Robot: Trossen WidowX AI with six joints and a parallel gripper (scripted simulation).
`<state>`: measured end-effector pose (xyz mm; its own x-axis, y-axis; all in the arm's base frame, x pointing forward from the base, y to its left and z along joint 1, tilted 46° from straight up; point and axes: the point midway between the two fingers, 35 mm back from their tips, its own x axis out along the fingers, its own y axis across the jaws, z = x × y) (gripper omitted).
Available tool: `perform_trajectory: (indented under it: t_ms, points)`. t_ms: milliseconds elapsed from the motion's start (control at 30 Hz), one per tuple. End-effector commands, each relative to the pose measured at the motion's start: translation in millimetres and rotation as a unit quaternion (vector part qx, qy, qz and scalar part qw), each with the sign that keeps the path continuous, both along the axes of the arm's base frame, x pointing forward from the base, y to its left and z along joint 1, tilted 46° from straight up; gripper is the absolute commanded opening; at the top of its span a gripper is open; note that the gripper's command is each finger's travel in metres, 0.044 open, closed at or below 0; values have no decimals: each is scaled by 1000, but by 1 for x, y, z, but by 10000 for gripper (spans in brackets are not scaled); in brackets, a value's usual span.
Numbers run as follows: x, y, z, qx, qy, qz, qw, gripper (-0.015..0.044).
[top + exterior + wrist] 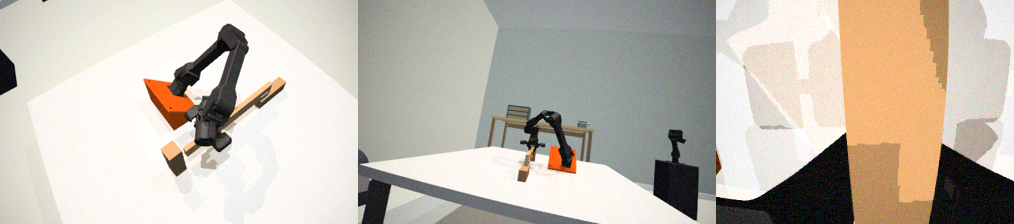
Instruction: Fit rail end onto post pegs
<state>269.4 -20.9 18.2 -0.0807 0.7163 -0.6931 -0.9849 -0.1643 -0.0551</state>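
The long wooden rail (252, 99) (529, 156) (892, 75) runs from the low footboard block (277, 87) (523, 174) towards the short wooden post (172, 152). My gripper (207, 129) (532, 149) (881, 138) points down and is shut on the rail nearer its post end, with a black finger on each side in the wrist view. The rail's far end is at the block, beside a small dark bracket (265, 94). Its near end stands close to the post with a narrow gap in the top view. I cannot see the pegs or holes, nor tell whether the rail is exactly level.
An orange sloped block (167, 96) (554, 159) stands beside the rail, with the arm's base on it. The white table (96, 129) (471, 180) carries everything. A wooden bench (545, 123) with a small drawer unit (518, 112) stands far behind.
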Motion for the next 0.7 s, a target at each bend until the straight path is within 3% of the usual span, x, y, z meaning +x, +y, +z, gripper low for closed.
perform_trajectory:
  t_ms: [0,667]
  points:
    - [1,-4,0,-3,-3,-3,1000,0]
    - [1,-6,-2,-3,-3,-3,1000,0]
